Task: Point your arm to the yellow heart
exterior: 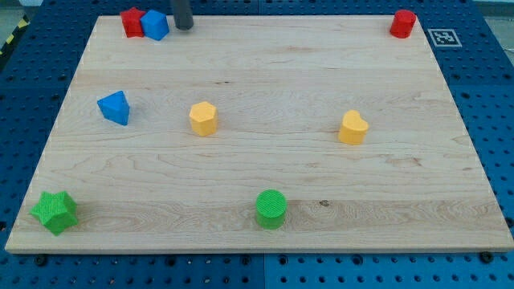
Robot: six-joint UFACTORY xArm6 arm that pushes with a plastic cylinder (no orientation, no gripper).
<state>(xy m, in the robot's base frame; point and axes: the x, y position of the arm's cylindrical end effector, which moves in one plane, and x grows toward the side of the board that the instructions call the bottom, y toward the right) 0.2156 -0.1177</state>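
Note:
The yellow heart (352, 128) lies on the wooden board (265, 185) right of centre. My tip (184, 27) touches the board at the view's top left, just right of a blue block (155, 25). The tip is far from the yellow heart, up and to the left of it. A yellow hexagon block (203, 119) lies left of centre, between the tip and the heart in height.
A red block (132, 22) touches the blue block at the top left. A red block (403, 23) stands at the top right. A blue triangle-like block (115, 107) lies at the left. A green star (55, 212) and a green cylinder (271, 209) lie along the bottom.

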